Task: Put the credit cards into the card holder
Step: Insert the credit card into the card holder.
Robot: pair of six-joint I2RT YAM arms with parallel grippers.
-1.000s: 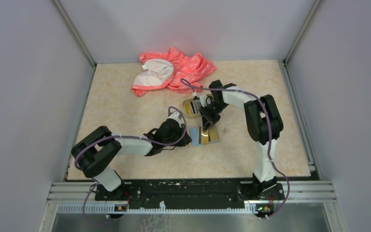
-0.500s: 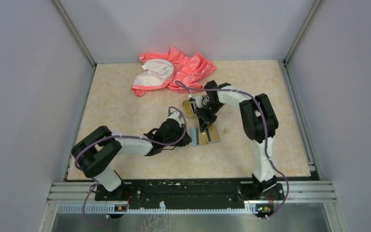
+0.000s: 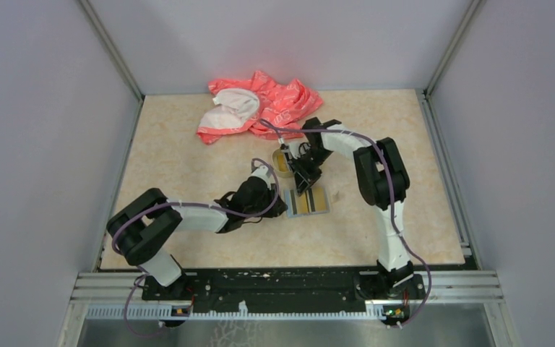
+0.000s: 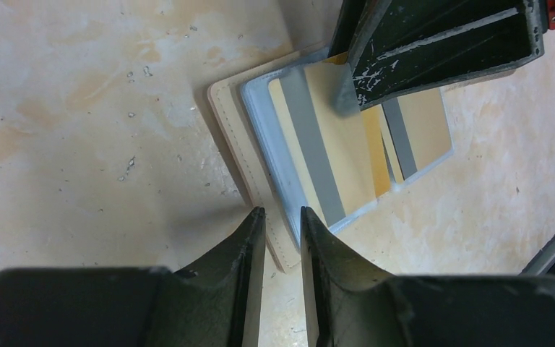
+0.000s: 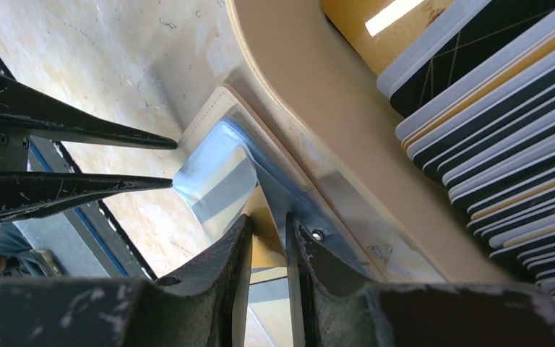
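Visibly two cards [image 4: 316, 163] in one holder [image 4: 230, 126].

Plain grey walls [image 3: 43, 108] enclose a beige marbled tabletop [image 3: 181, 159] edged with metal rails [image 3: 108, 43].

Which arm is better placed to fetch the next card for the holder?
Right. The right gripper hangs beside the tray of stacked credit cards, just over the card holder. The left gripper sits slightly open at the card holder's edge, apparently steadying it.
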